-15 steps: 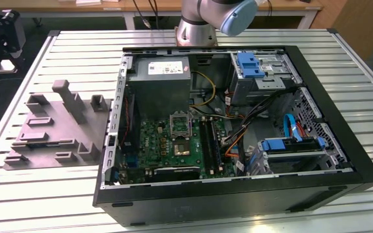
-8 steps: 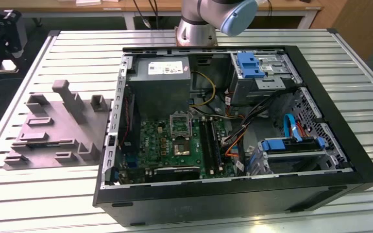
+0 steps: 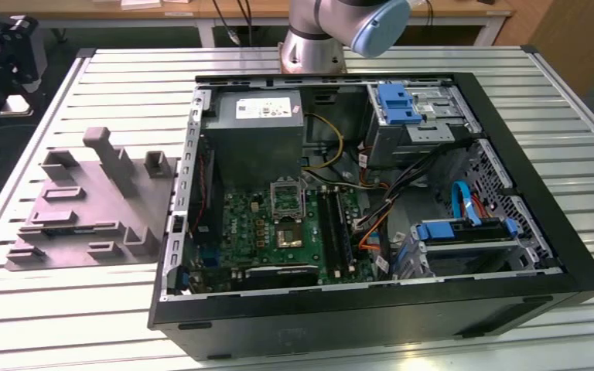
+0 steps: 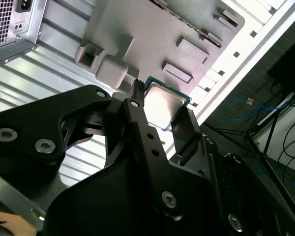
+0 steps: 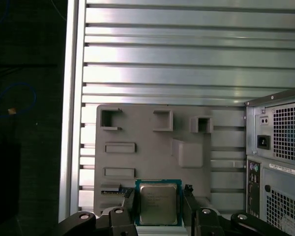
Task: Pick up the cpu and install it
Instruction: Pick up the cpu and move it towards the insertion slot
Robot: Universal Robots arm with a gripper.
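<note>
Your cpu sits between the two black fingers of the hand, with its silvery metal top turned to the camera and a thin green rim showing round it. The hand is closed down to the chip's width and grips it by two opposite edges, one finger pressed against each side. You can see the same hold in the second wrist view, where the cpu catches a bright glare between the fingertips.

The chip hangs in the air, clear of the grey fixture below it and over one edge of that fixture. The fixture is a flat moulded plate with raised blocks and shallow rectangular pockets. It lies on the slatted metal worktop.

Just beside the fixture stands the open computer case, and you can see its vented rear panel in both wrist views. In the exterior view the fixture is on the exterior view's left of the case. Inside the case lies the green board, carrying its metal-framed socket. The arm rises behind the case at the far side of the worktop
</note>
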